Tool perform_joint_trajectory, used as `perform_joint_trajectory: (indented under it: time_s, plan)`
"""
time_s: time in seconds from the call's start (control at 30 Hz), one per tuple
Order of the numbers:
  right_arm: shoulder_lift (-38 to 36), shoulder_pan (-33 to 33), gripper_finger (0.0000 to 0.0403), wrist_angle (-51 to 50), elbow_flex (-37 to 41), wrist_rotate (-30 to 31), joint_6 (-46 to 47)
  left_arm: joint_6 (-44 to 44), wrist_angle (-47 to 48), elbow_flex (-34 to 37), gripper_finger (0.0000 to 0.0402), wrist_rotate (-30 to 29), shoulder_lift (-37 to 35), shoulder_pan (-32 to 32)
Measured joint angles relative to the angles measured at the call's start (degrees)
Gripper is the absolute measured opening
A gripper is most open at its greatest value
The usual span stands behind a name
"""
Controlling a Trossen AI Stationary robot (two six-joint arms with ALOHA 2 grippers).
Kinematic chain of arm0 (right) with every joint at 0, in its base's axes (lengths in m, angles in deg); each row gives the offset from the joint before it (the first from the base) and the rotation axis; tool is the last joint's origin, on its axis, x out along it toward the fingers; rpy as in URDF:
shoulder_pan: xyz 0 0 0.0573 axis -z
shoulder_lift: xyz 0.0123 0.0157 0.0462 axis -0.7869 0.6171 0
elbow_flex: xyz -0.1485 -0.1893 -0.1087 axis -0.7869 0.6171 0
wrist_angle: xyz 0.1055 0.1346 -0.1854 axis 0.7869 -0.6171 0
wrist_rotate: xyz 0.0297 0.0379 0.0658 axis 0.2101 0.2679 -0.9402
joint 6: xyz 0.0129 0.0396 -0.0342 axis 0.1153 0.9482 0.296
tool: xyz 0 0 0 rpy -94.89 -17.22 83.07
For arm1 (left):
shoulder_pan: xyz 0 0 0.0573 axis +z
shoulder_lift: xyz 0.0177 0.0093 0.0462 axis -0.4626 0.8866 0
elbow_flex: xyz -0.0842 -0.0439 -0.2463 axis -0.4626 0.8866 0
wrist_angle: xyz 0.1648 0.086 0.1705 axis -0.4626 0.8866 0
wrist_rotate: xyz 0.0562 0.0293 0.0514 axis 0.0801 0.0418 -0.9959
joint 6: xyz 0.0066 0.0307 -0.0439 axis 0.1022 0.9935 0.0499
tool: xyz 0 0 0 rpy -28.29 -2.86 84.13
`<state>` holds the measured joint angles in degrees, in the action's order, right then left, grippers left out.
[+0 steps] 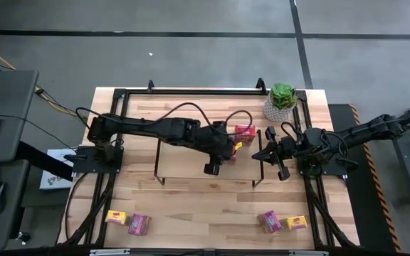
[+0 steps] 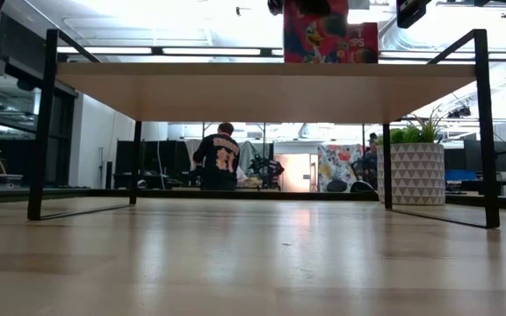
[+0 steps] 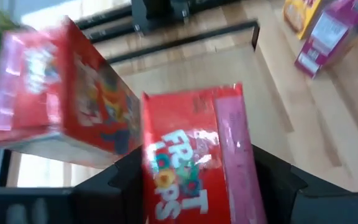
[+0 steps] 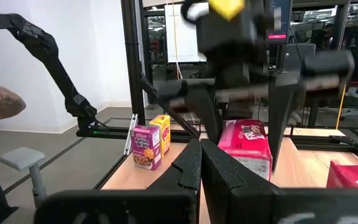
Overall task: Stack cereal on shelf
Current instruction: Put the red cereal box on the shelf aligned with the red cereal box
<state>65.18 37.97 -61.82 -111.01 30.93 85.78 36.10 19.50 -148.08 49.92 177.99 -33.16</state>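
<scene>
Left wrist view: red cereal box [image 3: 194,155] clamped in left gripper [image 3: 197,186].

- The desk [image 1: 191,213] is a light-wood top in a black frame.
- The shelf [image 1: 184,160], a low wooden board on thin black wire legs, stands mid-desk.
- A red cereal box [image 1: 245,131] sits on the shelf near its back right corner.
- A potted plant [image 1: 281,102] stands at the desk's back right.
- Front left on the desk lie a yellow box [image 1: 116,217] and a pink box [image 1: 139,224].
- Front right lie another pink box [image 1: 270,221] and another yellow box [image 1: 296,222].
</scene>
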Motion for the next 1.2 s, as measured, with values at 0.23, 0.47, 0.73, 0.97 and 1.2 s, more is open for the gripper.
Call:
perform_joint_trajectory:
  time_s: [0.23,0.47,0.73,0.97,1.2]
  plan:
    - [0.00,0.00,0.0000,0.00,0.00,0.00,0.00,-1.43,-0.70,-0.09,0.0200,1.60,-1.70,-0.02]
    - [0.00,0.00,0.0000,-0.04,0.00,0.00,0.00,-1.63,-0.81,-0.07,0.0200,1.85,-2.24,-0.04]
    - [0.00,0.01,0.0000,-0.07,0.00,0.00,0.30,-2.54,-0.49,-0.07,0.0200,1.88,-2.27,0.31]
    - [0.00,0.00,0.0000,-0.09,0.00,-0.01,0.43,-6.97,-2.80,-0.07,0.0202,-0.55,-2.27,0.37]
    - [0.00,0.01,0.0000,-0.11,0.00,0.00,0.43,-5.02,-2.73,-0.07,0.0202,-0.65,-2.27,0.37]
